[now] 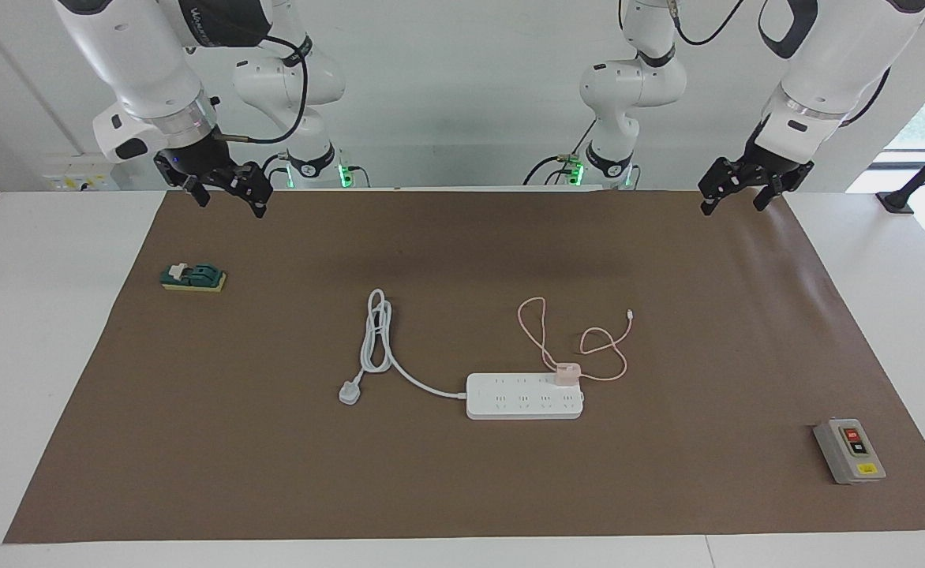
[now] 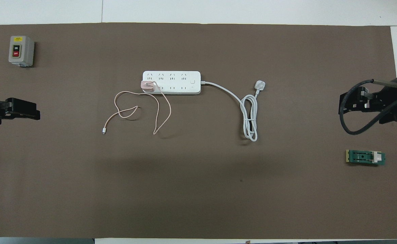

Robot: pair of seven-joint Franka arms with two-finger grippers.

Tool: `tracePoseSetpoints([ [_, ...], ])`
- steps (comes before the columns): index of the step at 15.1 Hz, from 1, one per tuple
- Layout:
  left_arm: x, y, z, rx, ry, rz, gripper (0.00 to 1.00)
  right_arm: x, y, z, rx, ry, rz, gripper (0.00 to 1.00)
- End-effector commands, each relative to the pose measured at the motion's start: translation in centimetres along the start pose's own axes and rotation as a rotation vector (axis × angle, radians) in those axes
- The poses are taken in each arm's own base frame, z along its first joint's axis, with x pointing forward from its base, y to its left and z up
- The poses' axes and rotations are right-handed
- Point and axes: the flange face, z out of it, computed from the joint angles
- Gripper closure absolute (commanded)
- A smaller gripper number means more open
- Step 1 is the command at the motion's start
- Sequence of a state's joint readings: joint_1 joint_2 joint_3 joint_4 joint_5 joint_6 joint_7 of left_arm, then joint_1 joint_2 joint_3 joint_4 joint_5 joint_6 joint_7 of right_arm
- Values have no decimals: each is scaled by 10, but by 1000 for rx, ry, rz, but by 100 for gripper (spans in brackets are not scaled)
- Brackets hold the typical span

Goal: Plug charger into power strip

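The overhead view cuts off most of both arms; the charger's prongs are hidden where it sits on the power strip (image 1: pixel 524 396). The left hand (image 1: pixel 732 189) hangs open and empty over the brown mat (image 1: pixel 462 489) at its end of the bench. The right hand (image 1: pixel 227 189), also spread and empty, hangs over the mat's other end. The charger (image 1: pixel 567 373) stands on the strip's end socket, mid-mat, its pink cable (image 1: pixel 589 343) looping toward the robots.
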State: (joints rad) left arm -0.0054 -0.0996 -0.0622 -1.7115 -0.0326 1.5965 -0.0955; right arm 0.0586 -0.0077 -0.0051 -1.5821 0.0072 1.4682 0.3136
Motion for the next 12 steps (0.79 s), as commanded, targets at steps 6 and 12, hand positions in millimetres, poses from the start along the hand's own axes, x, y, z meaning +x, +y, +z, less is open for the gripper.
tracePoseSetpoints([
  [6,-6,9,4,-4,-47,60,0,-4,4,-4,-18,-2,-27,0],
  [12,-10,8,4,-1,-73,54,0,-4,5,-4,-18,-2,-25,0],
])
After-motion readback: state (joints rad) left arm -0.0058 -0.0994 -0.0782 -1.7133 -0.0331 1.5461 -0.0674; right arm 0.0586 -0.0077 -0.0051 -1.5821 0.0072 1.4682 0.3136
